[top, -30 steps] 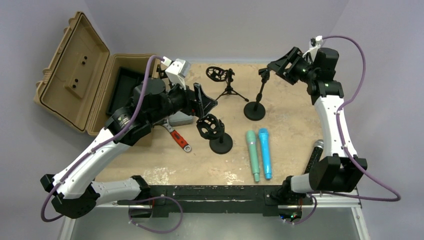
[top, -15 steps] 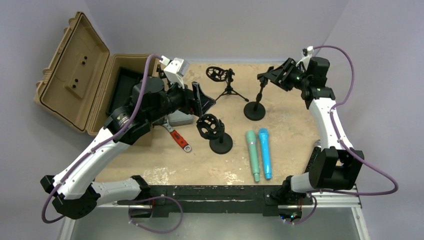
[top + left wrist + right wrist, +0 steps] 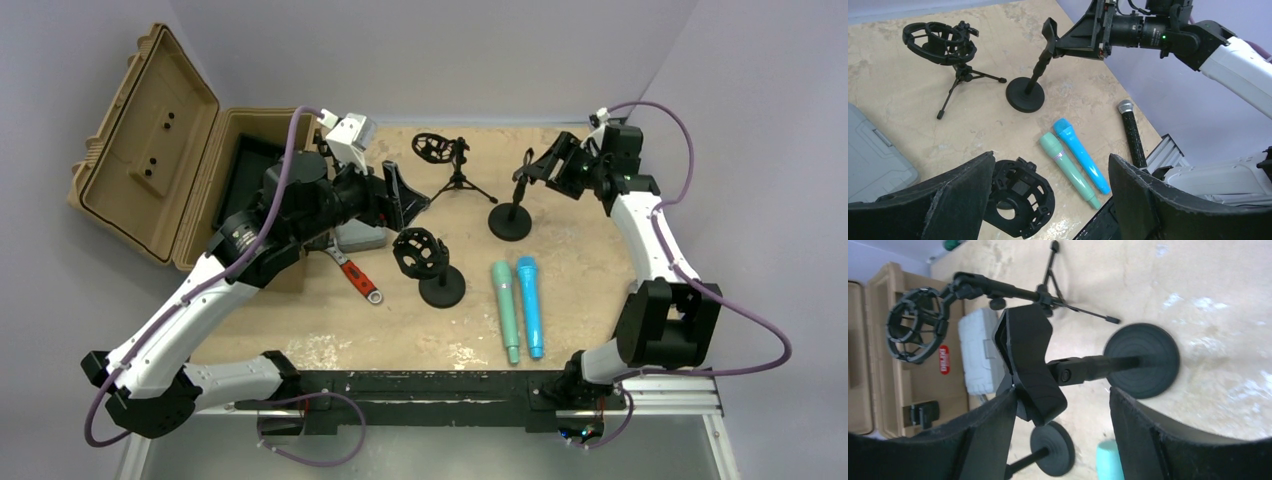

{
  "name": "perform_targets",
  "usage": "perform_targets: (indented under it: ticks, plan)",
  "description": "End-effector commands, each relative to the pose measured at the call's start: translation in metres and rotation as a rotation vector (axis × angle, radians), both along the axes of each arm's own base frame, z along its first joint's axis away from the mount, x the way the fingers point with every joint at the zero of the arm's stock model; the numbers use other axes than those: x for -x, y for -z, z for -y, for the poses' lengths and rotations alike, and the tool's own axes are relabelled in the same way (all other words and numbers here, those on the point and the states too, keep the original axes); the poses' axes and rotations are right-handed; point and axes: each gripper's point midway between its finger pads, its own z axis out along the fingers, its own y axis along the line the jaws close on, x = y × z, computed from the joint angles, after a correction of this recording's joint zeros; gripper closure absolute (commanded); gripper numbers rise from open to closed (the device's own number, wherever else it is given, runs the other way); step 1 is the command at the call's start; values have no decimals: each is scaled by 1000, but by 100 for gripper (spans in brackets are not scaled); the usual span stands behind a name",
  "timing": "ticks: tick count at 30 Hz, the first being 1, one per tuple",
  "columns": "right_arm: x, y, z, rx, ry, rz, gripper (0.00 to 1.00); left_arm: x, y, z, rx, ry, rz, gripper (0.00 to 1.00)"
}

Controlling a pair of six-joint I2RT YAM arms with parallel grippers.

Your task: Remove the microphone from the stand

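Note:
No microphone sits in any stand. A green microphone (image 3: 506,310) and a blue microphone (image 3: 530,305) lie side by side on the table, and a black microphone (image 3: 1133,132) lies near the right edge. The round-base stand (image 3: 510,222) has an empty clip (image 3: 1030,362). My right gripper (image 3: 537,170) is open at that clip, which sits between its fingers close to one of them (image 3: 1060,395). My left gripper (image 3: 405,200) is open and empty above a shock-mount stand (image 3: 1015,197), with the green and blue microphones showing between its fingers (image 3: 1050,160).
A tripod stand with an empty shock mount (image 3: 445,155) stands at the back. A red-handled wrench (image 3: 355,275) and a grey box (image 3: 360,238) lie under my left arm. An open tan case (image 3: 150,140) sits at the far left.
My right gripper has come down and to the left, from beside the stand's top to around its clip. The left arm has hardly moved.

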Motion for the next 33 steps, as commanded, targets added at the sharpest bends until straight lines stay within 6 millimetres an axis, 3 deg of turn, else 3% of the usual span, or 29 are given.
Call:
perform_targets:
  ticks: [1, 3, 9, 12, 21, 28, 31, 33]
  plan:
    - [7, -39, 15, 158, 57, 48, 32, -8, -28, -20, 33, -99, 67, 19]
    - [12, -58, 10, 188, 59, 73, 27, -13, -33, -33, 28, -166, 97, 19]
    - [35, -118, -37, 232, -42, 225, 15, -19, -60, -77, 34, -347, 225, 19]
    - [49, -144, -43, 193, -63, 324, 7, -17, -74, -95, 70, -411, 297, 19]
    - [98, -222, -38, 170, -46, 594, 1, 3, -107, -143, 126, -531, 436, 19]
    - [137, -275, -18, 181, 56, 770, 1, 11, -120, -169, 131, -610, 484, 19]
    - [154, -291, -6, 160, 131, 828, 1, 14, -121, -176, 135, -631, 486, 19]
    - [157, -288, -7, 179, 111, 810, 1, 15, -120, -178, 133, -637, 482, 19]
